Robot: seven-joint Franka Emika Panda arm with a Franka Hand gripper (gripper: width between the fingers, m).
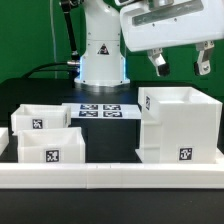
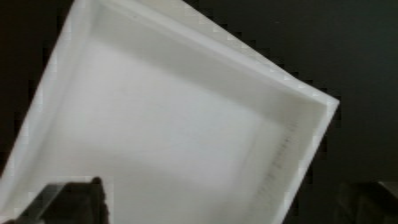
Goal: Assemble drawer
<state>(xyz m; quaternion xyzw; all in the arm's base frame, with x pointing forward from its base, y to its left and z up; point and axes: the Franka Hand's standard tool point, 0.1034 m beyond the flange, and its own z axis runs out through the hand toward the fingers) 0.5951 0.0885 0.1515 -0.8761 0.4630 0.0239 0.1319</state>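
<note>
The tall white drawer case [image 1: 180, 125] stands on the black table at the exterior view's right, with a square tag low on its front. Two small open-top trays, one behind [image 1: 38, 118] and one in front [image 1: 50, 148], sit at the exterior view's left, each with a tag. My gripper [image 1: 178, 62] hangs open and empty a little above the case's open top. In the wrist view the case's white inside [image 2: 178, 110] fills much of the picture, and the gripper [image 2: 228, 205] straddles the case's right wall, with a dark fingertip [image 2: 71, 200] at one edge.
A long low white rail [image 1: 110, 178] runs along the table's front. The marker board [image 1: 105, 109] lies flat behind the trays. The arm's white base [image 1: 103, 50] stands at the back, with a cable at the back left.
</note>
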